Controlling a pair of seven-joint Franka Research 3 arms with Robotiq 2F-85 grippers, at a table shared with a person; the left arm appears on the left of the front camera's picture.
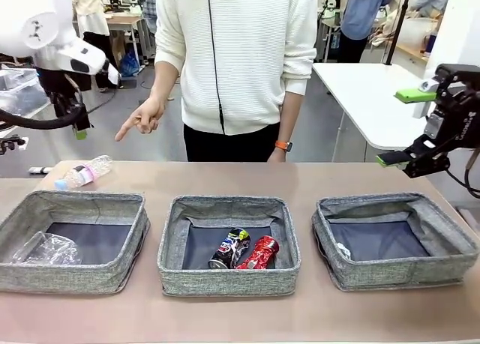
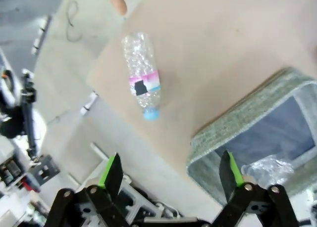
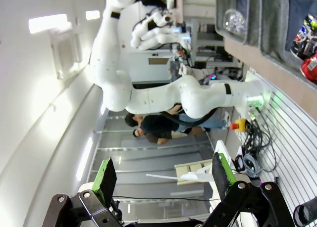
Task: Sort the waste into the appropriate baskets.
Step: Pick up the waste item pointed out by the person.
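Note:
A clear pink-labelled, blue-capped bottle [image 1: 82, 173] lies on the table behind the left basket [image 1: 75, 201]. In the left wrist view this bottle [image 2: 142, 81] lies beyond my open left gripper [image 2: 171, 173]. A crumpled clear bottle [image 1: 45, 248] lies in the left basket. The middle basket [image 1: 225, 203] holds a dark printed can [image 1: 229, 248] and a crushed red can [image 1: 259, 252]. A white paper wad [image 1: 343, 251] sits in the right basket [image 1: 390, 203]. My left gripper [image 1: 75, 127] hangs high at the far left. My right gripper [image 1: 405, 127] is raised, open and empty, above the right basket.
A person stands at the far side, one hand [image 1: 142, 118] pointing down toward the bottle on the table. A white table [image 1: 375, 97] stands behind at the right. The brown tabletop [image 1: 240, 314] in front of the baskets is bare.

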